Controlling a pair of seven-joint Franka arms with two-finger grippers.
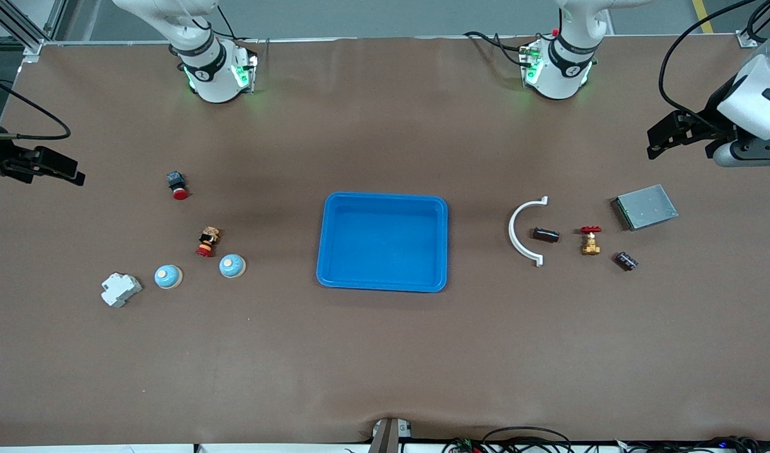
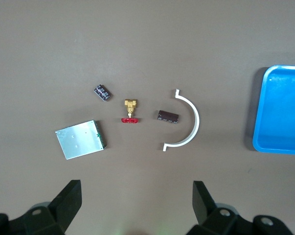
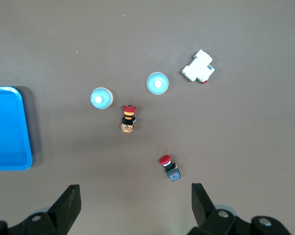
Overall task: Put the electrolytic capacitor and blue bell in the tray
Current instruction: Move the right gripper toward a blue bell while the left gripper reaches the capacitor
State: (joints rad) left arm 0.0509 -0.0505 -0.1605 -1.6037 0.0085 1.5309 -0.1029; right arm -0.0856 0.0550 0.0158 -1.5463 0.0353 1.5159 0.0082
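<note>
You see the empty bright blue tray (image 1: 383,242) at frame centre. The dark cylindrical capacitor (image 1: 546,234) lies on its side at centre right. Two blue bells (image 1: 232,265) (image 1: 168,276) sit dome-up at lower left.

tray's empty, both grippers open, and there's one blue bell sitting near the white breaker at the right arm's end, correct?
Not quite: two blue bells, not one. The front view shows one beside the white breaker and another nearer the tray. The tray is empty; the left gripper and right gripper are open.
</note>
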